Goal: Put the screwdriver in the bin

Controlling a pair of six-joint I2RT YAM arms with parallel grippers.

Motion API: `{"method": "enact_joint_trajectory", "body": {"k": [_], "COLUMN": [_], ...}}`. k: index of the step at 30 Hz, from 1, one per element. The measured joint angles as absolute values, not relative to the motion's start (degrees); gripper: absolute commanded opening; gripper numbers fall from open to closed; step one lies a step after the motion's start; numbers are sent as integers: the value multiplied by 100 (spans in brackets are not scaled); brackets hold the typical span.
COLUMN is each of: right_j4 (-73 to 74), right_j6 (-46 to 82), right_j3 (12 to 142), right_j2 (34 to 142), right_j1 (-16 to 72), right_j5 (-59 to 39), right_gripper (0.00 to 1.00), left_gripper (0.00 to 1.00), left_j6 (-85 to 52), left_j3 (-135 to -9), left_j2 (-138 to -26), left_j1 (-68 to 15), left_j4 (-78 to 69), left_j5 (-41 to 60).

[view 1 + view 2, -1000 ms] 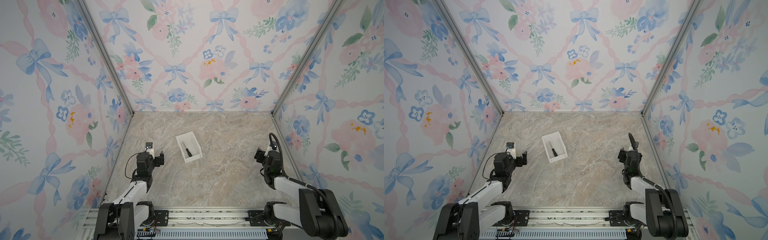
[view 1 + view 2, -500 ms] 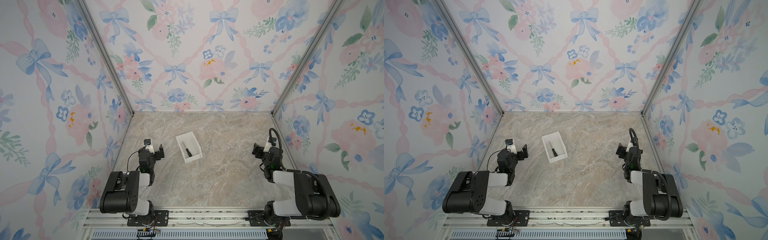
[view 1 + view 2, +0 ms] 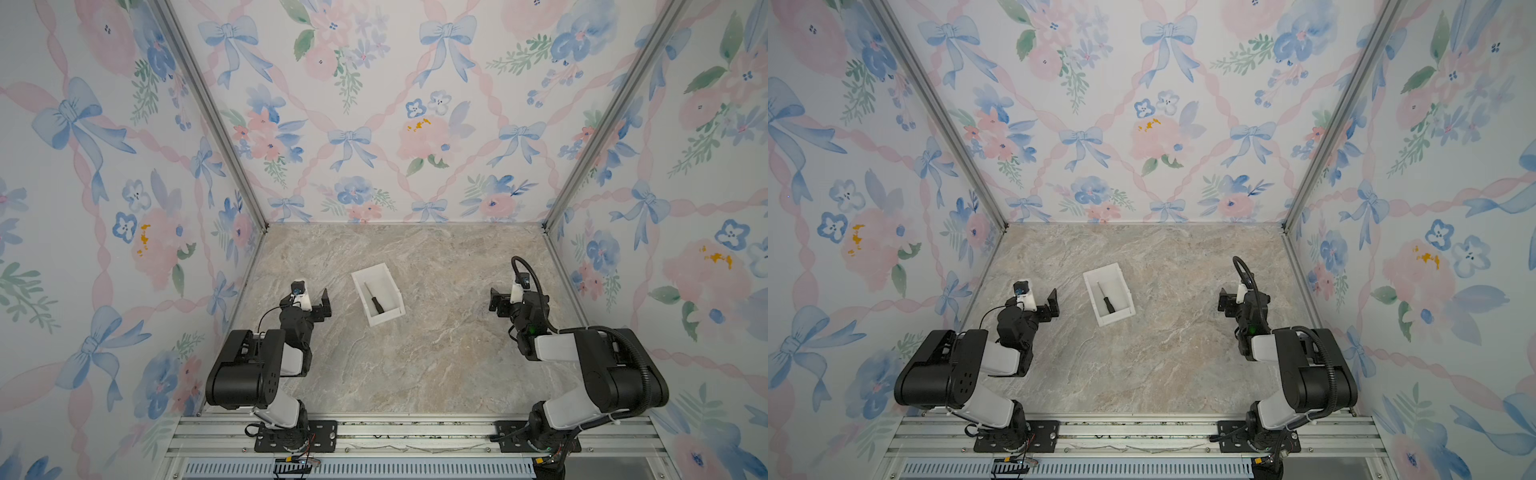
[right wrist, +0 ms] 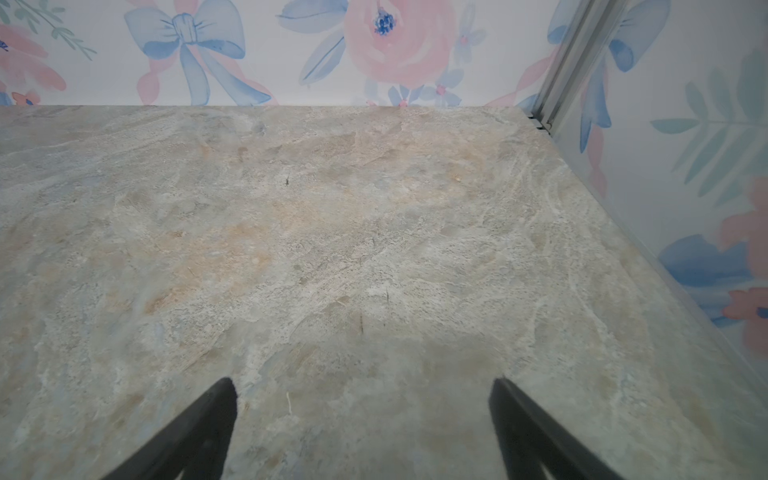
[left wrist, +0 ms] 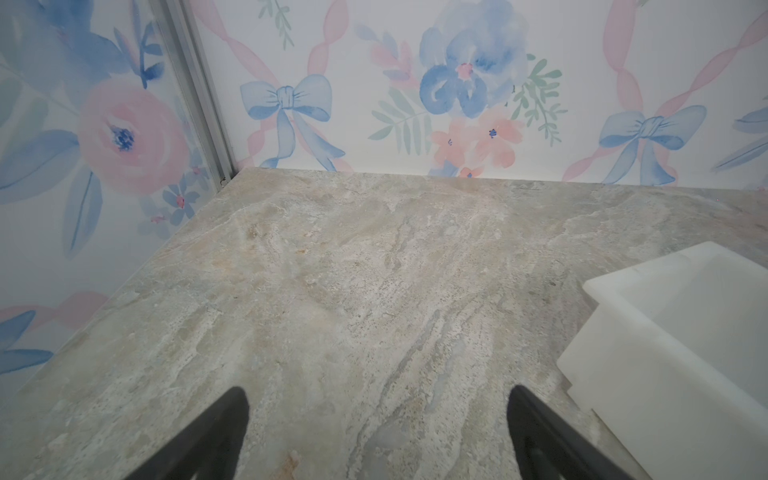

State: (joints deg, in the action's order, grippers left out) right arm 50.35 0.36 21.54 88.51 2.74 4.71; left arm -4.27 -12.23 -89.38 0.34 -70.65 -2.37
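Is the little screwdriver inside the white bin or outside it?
Inside. The screwdriver lies on the floor of the bin, within its walls.

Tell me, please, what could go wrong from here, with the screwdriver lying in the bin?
1. The open left gripper sits close beside the bin, apart from it; a sideways swing of that arm could knock the bin askew.
2. The screwdriver lies loose inside, handle toward the bin's near end; a hard bump might jolt it out.
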Motion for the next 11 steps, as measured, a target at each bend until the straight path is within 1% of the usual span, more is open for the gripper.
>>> {"method": "enact_joint_trajectory", "body": {"k": [11], "right_j4": [5035], "right_j6": [36], "right_j3": [2154], "right_j2": [8851], "right_j1": [274], "right_j5": [473], "right_gripper": [97], "left_gripper": [98], "left_j6": [-364], "left_j3": [-1223], "left_j2": [-8938], "left_j1": [1], "left_j4": [-7063], "left_j5": [-279]}}
